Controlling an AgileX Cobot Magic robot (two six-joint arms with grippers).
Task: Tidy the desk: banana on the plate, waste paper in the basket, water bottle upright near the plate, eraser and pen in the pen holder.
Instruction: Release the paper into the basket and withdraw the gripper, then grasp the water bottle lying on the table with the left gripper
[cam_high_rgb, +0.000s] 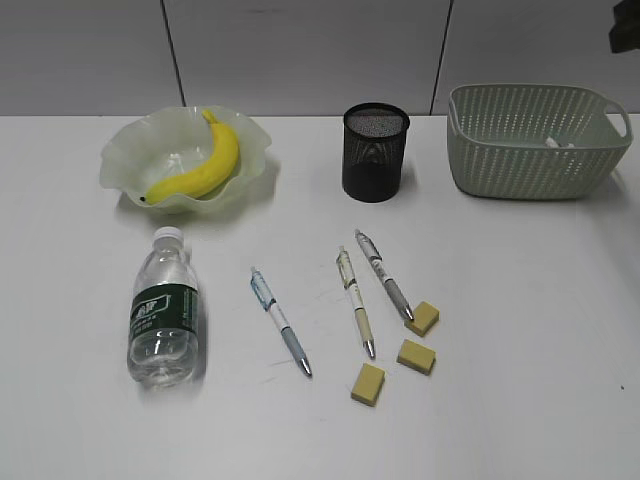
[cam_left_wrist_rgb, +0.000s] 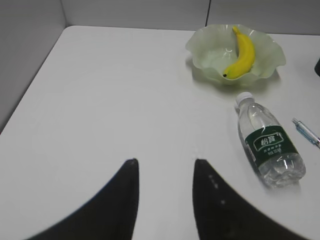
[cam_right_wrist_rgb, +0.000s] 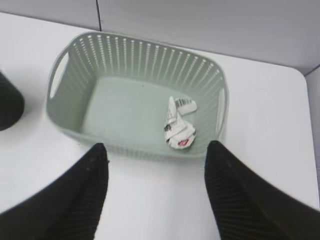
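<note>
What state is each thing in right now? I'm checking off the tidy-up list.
banana: lying in the plate.
waste paper: inside the basket.
water bottle: capped, lying on its side on the desk.
pen holder: upright; contents unclear.
three pens: loose on the desk.
three erasers: loose on the desk.
left gripper: open, empty.
right gripper: open, empty.
</note>
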